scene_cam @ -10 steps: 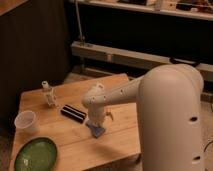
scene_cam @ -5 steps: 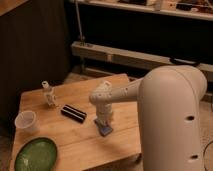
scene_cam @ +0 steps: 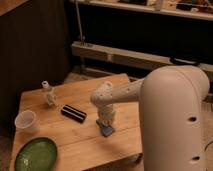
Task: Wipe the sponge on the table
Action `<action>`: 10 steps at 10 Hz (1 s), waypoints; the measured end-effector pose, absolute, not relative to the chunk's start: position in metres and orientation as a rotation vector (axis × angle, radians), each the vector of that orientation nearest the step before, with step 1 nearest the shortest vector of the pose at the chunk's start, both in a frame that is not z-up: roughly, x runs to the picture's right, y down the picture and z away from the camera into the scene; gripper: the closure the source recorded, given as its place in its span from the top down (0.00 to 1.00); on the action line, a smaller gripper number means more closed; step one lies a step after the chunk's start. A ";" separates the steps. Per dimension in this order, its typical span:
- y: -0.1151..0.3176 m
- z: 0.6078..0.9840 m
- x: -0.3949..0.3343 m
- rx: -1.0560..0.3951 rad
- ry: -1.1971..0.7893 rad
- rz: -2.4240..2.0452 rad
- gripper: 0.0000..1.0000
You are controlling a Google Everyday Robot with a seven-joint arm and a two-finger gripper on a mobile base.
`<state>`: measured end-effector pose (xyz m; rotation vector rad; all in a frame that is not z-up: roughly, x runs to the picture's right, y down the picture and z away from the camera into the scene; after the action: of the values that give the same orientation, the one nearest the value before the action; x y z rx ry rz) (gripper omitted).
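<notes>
**Sponge (scene_cam: pixel 106 131) partly hidden beneath the tool (scene_cam: pixel 106 123)**

Most of the blue sponge is seen. It lies flat on the tabletop (scene_cam: pixel 75 139), right of the middle and toward the near edge. The rest is covered by the tool, which is set straight down upon it at the end of the arm (scene_cam: pixel 112 95). Whether the tool is spread or pressed together cannot be told, since its lower end merges with the sponge in the dim light. The right end of the tabletop is blocked by the robot's large white body (scene_cam: pixel 175 120). The green plate (scene_cam: pixel 35 155) is cut by the bottom edge. What the small pale figure (scene_cam: pixel 48 94) at the far left is cannot be told.

Compared with a second ago, sponge and tool are found further right across the tabletop. They are now further from the black bar (scene_cam: pixel 73 113) than they were then. Bar, cup (scene_cam: pixel 26 121), plate and figure are unmoved.
</notes>
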<state>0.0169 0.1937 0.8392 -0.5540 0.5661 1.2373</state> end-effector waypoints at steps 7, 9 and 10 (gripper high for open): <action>0.228 0.788 0.123 -0.577 0.577 1.406 0.00; 0.251 0.769 0.119 -0.601 0.569 1.386 0.00; 0.264 0.758 0.102 -0.619 0.555 1.363 0.00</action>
<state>0.1021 0.2644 0.7580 -0.6191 0.5555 1.3634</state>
